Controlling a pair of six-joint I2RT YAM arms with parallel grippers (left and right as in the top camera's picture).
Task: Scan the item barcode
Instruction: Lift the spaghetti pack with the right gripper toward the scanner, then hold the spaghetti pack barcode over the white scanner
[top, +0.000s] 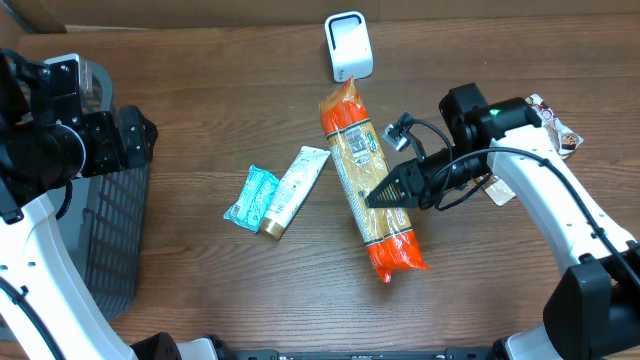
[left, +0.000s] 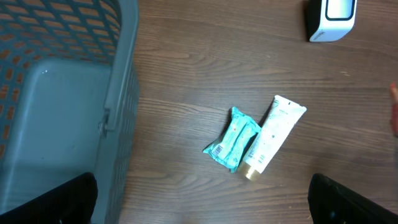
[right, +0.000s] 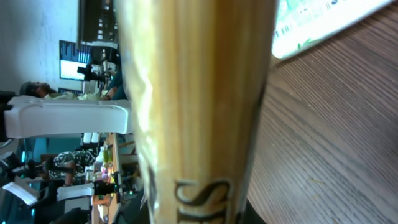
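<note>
While tight on pasta (top: 352, 150) (mid-pack), right gripper (top: 375, 197).

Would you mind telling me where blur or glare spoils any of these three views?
Right wrist view: the pasta packet fills the frame, too close to be sharp, with glare streaking its wrap. Left wrist view: tube and teal packet sharp; only the dark fingers at the bottom corners blur. Overhead view: evenly lit, crisp.
</note>
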